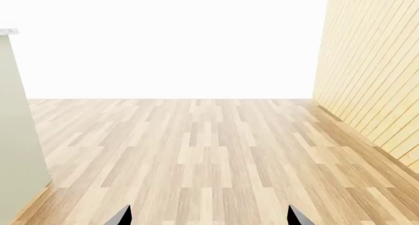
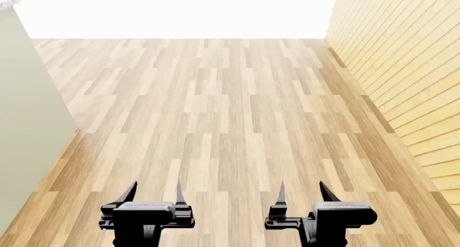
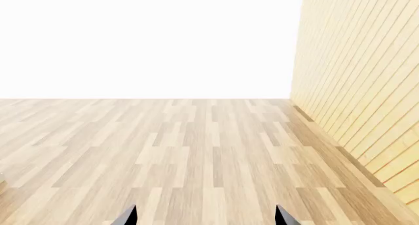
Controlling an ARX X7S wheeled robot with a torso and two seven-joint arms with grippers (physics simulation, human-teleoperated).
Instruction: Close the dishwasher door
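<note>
The dishwasher door isn't showing in any of the three views, so its position can't be told from here; no black panel anywhere.

Head view: left pincer (image 2: 154, 196) is sitting at approx 7 o'clock, low in frame, w/ both black fingers (image 2: 128, 193) pointing fwd and spread apart, nothing btwn them. Right pincer (image 2: 302, 196) is sitting at approx 5 o'clock, fingers likewise spread w/ a clear gap, gripping nothing. The two are hanging side by side, well apart from each other, both over bare floor (image 2: 230, 112).

The floor is light wood planking, running from the pincers out to 12 o'clock, where it's meeting a blank white backdrop. A sage-green cabinet side (image 2: 29, 123) is standing at 9 o'clock, w/ a sliver of pale counter (image 2: 7, 3) edge on top near 10 o'clock. A yellow slatted wood wall (image 2: 402, 69) is running along 2 to 4 o'clock.

Left wrist view: only the two fingertips (image 1: 121, 216) are poking in, wide apart, floor (image 1: 209, 156) beyond them, green cabinet side (image 1: 19, 137) on one edge, slatted wall (image 1: 373, 73) on the other.

Right wrist view: same, tips (image 3: 127, 216) wide apart, over floor (image 3: 196, 156), slatted wall (image 3: 360, 78) alongside.
</note>
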